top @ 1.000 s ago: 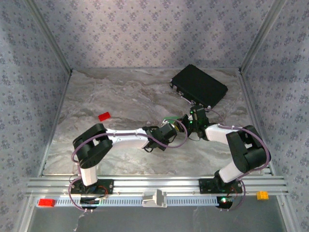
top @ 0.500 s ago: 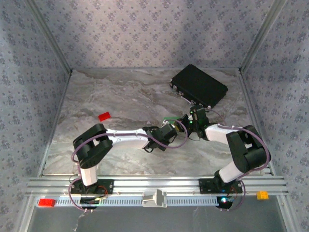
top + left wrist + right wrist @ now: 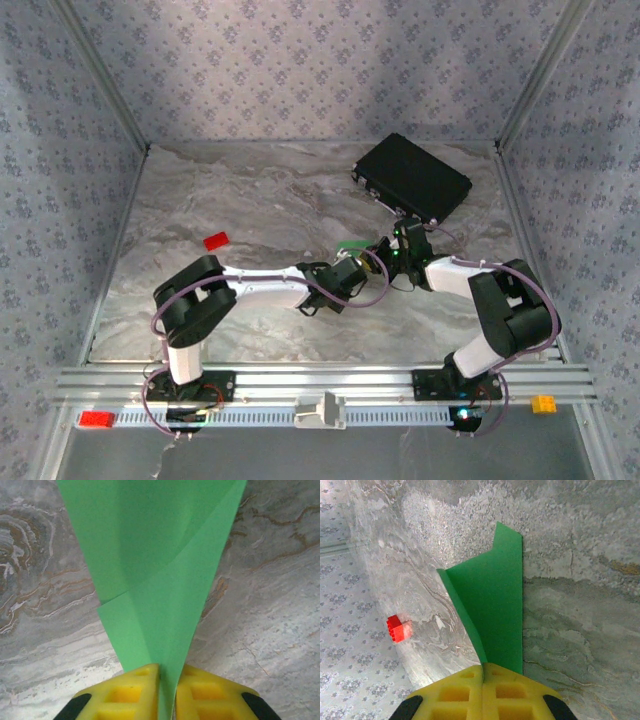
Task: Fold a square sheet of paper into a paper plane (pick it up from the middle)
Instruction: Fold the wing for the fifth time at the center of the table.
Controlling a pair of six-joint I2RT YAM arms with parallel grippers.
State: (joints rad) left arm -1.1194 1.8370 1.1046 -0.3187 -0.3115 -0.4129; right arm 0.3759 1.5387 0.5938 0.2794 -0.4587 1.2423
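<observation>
With the sheet of green paper (image 3: 160,580) between its two yellow fingers (image 3: 125,692), the left claw (image 3: 167,682) is still closing on the paper's narrow lower end; in the left wrist view the bright paper rises from the slit between the fingers and widens toward the top of the picture, one creased layer lying over another, with a slanting flap edge on the left; behind it lies the grey marbled table (image 3: 270,605). The right claw (image 3: 484,672) is clamped on the same sheet of green paper (image 3: 495,605); in the right wrist view its yellow fingers (image 3: 452,692) meet with no gap, and the paper stands out from between them as a folded shape with a stepped top corner; whether any part of it touches the table (image 3: 570,555) cannot be told; off to the left a small red block (image 3: 396,628) sits on the table. From the top camera the two arms reach toward each other over the middle-right of the table (image 3: 250,190); the left claw (image 3: 360,262) and the right claw (image 3: 386,250) sit close together, and a strip of the sheet of green paper (image 3: 352,245) shows just beside them on their far-left side; a black case (image 3: 412,178) lies toward the far right corner, just beyond the right arm; the red block (image 3: 215,241) lies well apart to the left.
</observation>
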